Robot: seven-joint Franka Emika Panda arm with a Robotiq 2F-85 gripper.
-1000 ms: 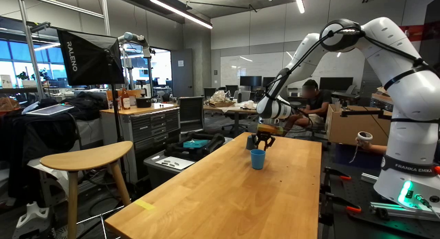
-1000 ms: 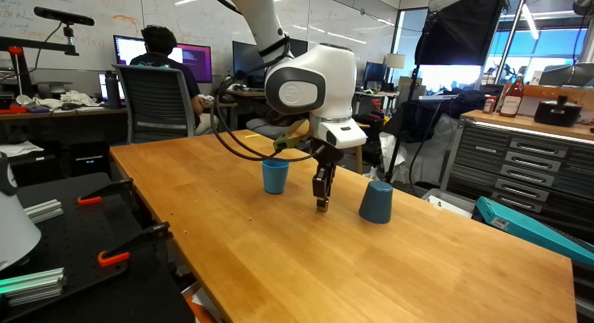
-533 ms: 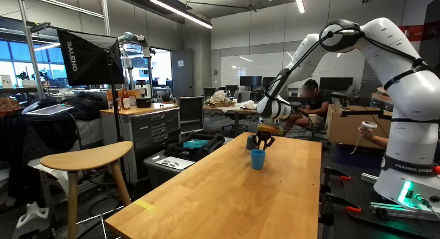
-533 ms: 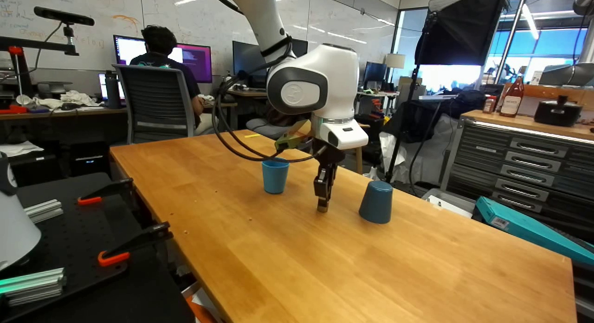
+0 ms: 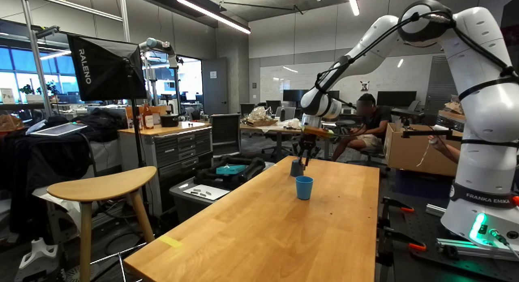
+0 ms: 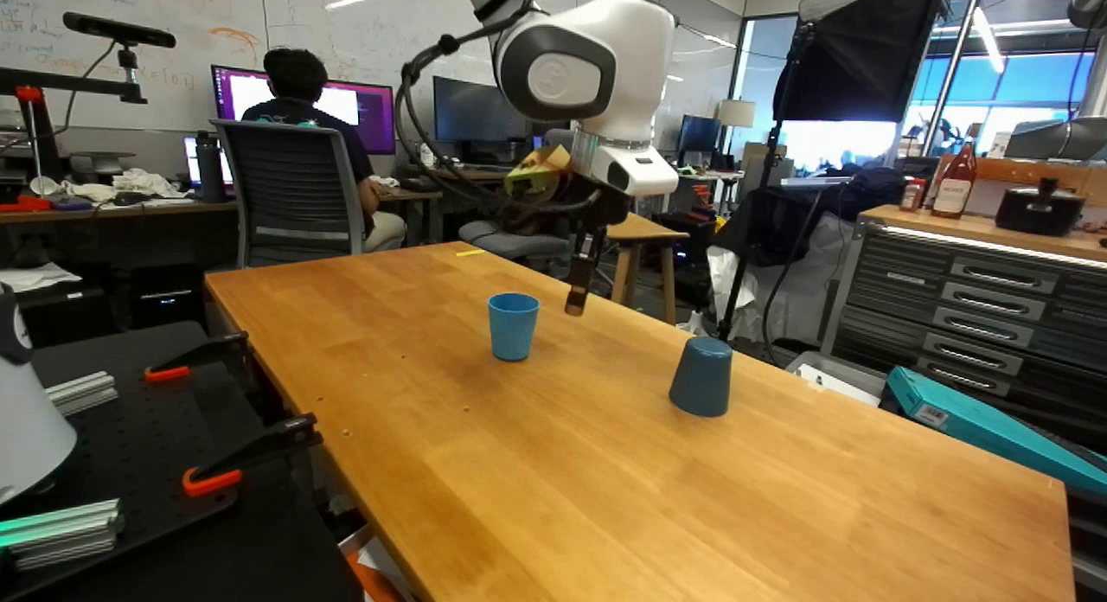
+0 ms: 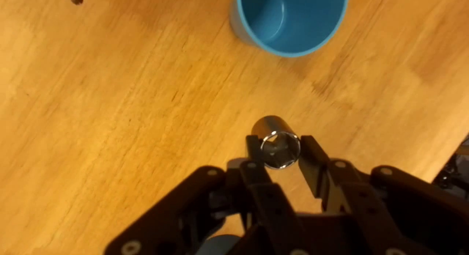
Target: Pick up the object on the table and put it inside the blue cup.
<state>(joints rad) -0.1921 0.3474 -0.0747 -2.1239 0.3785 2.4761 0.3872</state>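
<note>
- One small metal cylinder (image 7: pixel 276 139) is clamped in the gripper (image 7: pixel 280 149), held above the wooden table (image 6: pixel 553 481), its long axis near to upright, a little tilted.
- The bright-blue cup (image 6: pixel 513 329) stands mouth up — near the gripper, yet not below it; so the coming move, I judge, is sideways until over it.
- One darker blue cup (image 6: pixel 701 379) stands upside down, apart from both.
- The surface is flat, plain — behind it, a person (image 6: pixel 298 92) sits before a lit screen (image 6: pixel 374 128).

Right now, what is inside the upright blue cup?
In the wrist view, the blue cup shows only inner surface; part lies out of frame. In both exterior views its near wall covers the bottom. The shiny cylinder is outside, held in the gripper.
</note>
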